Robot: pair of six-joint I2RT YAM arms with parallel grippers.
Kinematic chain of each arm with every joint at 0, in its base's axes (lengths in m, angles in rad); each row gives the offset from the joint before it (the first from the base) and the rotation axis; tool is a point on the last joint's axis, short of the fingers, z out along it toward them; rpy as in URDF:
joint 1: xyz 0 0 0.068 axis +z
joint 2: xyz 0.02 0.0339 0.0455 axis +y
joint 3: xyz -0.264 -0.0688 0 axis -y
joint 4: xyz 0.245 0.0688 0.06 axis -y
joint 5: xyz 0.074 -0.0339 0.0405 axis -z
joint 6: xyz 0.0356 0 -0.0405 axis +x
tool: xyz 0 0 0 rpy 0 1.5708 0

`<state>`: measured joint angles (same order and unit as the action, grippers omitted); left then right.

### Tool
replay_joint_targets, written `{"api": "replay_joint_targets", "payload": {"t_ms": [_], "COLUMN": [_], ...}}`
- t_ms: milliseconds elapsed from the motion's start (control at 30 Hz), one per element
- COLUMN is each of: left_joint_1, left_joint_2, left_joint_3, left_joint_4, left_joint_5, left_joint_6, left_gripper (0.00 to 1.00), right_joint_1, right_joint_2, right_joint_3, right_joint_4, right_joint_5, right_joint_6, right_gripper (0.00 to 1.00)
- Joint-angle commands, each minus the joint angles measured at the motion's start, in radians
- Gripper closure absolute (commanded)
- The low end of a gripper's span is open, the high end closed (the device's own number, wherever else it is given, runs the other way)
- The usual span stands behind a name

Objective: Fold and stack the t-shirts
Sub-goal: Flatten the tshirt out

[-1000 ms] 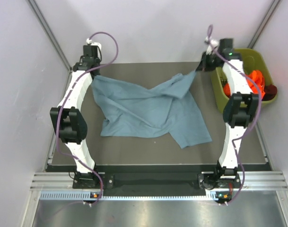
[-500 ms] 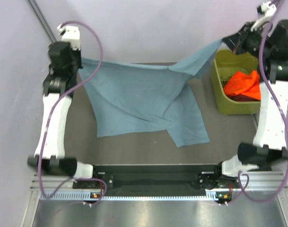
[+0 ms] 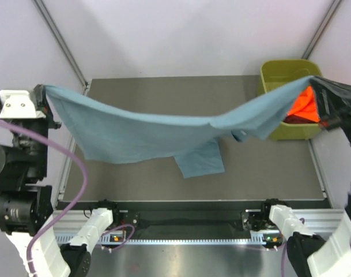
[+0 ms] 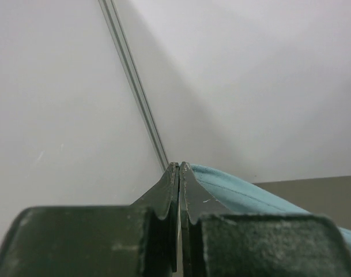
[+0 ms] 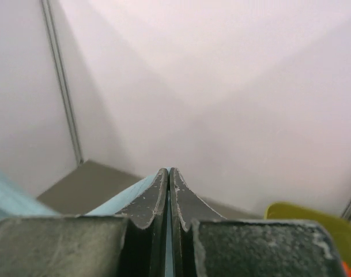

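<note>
The table (image 3: 261, 173) is flat and dark grey-brown. It fills the middle of the top view. A green bin (image 3: 285, 63) stands on it in the upper right corner, close to the wall. A shiny metal rail (image 3: 192, 236) runs along the bottom edge of the table. The left arm base (image 3: 103, 218) sits there at the lower left, and the right arm base (image 3: 273, 214) at the lower right. The blue-grey shirt (image 3: 152, 130) hangs over the middle of the table. Its lowest flap (image 3: 201, 164) comes down near the top, but I cannot tell if it touches.
</note>
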<state>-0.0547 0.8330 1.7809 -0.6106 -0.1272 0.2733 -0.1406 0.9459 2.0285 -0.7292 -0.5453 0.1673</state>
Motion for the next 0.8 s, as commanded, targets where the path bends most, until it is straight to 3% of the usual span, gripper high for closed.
{"api": "replay_joint_targets", "payload": {"t_ms": [0,167,300,433,567,767], "left_joint_1": [0.006,0.006,0.006,0.004,0.004,0.006], "left_joint_2": [0.021,0.049,0.092,0.113,0.141,0.284], "left_joint_3": [0.087,0.192,0.204,0.074,-0.118,-0.377], "left_joint_4": [-0.035,-0.017,0.037,0.089,0.126,0.221], "left_joint_5": [0.044,0.040,0.035,0.023,0.017,0.027], "left_joint_6": [0.049,0.086,0.112,0.153,0.170,0.181], "left_gripper": [1.00,1.00,1.00,1.00,1.00,1.00], "right_joint_1": [-0.010,-0.022,-0.040,-0.054,-0.054,-0.054], "right_joint_2": [-0.003,0.028,0.059,0.088,0.123,0.365], "right_joint_3": [0.171,0.332,0.358,0.261,0.012,-0.109], "right_joint_4": [-0.009,0.004,0.057,0.134,0.243,0.333], "right_joint_5": [0.083,0.151,0.169,0.169,0.179,0.137], "right_joint_6": [0.014,0.000,0.006,0.018,0.017,-0.005], "right_gripper": [1.00,1.00,1.00,1.00,1.00,1.00]}}
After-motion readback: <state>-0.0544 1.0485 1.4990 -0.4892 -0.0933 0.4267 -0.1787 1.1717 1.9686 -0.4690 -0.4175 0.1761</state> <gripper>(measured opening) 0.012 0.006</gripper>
